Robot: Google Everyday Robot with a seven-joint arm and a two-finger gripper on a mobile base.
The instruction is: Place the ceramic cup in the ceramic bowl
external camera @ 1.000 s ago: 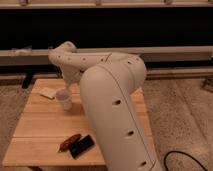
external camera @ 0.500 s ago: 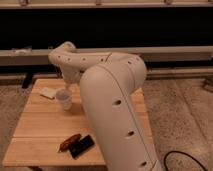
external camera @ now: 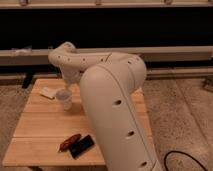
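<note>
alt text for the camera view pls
A big white robot arm bends over a wooden table, its gripper down by a small pale cup. A black block and a reddish-brown thing lie near the front edge.

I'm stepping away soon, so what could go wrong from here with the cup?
The tool hangs right at the cup; an off-centre grip could tip it on the table. The arm hides much of the table and no bowl shows, so the drop spot is unchecked. The flat white piece beside the cup could get nudged.
</note>
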